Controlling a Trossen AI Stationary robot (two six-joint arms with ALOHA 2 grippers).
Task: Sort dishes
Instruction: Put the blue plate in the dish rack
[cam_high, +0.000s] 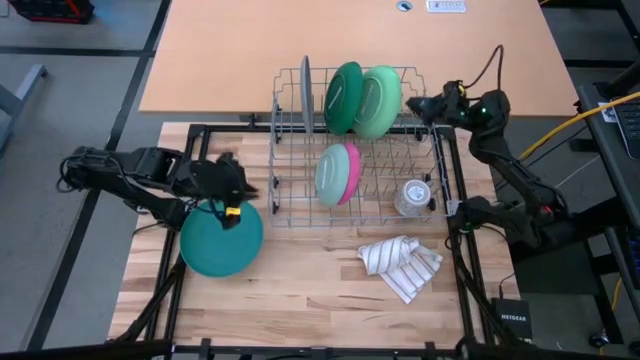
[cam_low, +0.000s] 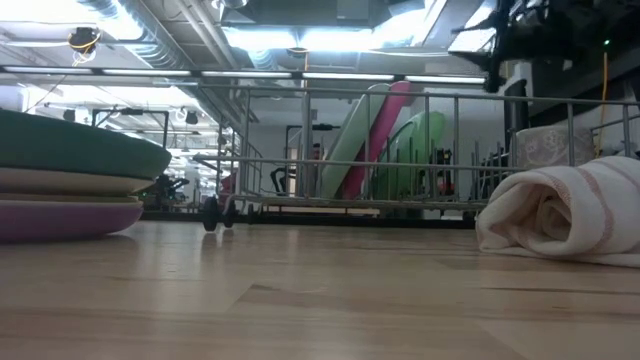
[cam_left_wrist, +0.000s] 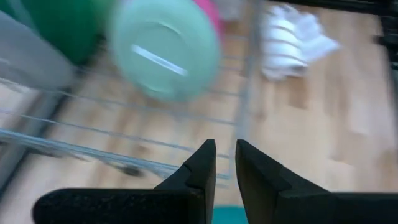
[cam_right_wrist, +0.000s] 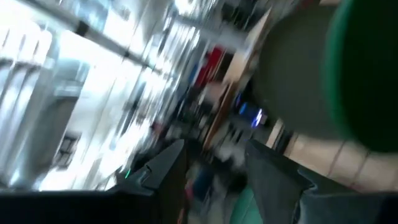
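A wire dish rack (cam_high: 355, 205) holds upright plates: grey (cam_high: 305, 92), dark green (cam_high: 342, 98) and light green (cam_high: 380, 100) in the far row, pale green (cam_high: 330, 172) and pink (cam_high: 352, 170) in the near row. A stack lies flat on the table at the left, with a teal plate (cam_high: 222, 240) on top. The low view shows a cream plate (cam_low: 60, 182) and a purple plate (cam_low: 60, 215) under it. My left gripper (cam_left_wrist: 225, 149) hovers above the stack's far edge beside the rack, fingers a narrow gap apart and empty. My right gripper (cam_right_wrist: 214, 162) is open and empty by the light green plate.
A small pale patterned cup (cam_high: 412, 197) stands in the rack's near right corner. A rolled white striped cloth (cam_high: 400, 265) lies on the table in front of the rack. Bare wood lies between the stack and the cloth.
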